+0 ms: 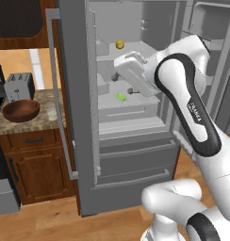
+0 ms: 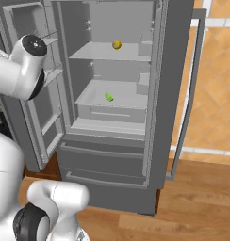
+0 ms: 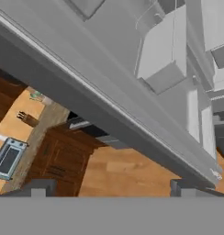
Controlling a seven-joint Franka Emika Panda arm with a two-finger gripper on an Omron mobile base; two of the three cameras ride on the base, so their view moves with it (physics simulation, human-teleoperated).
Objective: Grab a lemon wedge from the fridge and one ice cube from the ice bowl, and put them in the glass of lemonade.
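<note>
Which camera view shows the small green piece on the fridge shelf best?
The right base view: the green piece lies unobstructed on the lower shelf of the open fridge. In the left base view the arm partly crowds it.

Fridge (image 2: pixel 112 155) doors wide, shelves reachable

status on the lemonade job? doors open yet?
Done: both fridge doors stand open. In hand: nothing; the gripper is open outside the fridge, in front of its left door. Left: fetch the wedge, then ice from the brown bowl on the counter, both into the glass.
</note>
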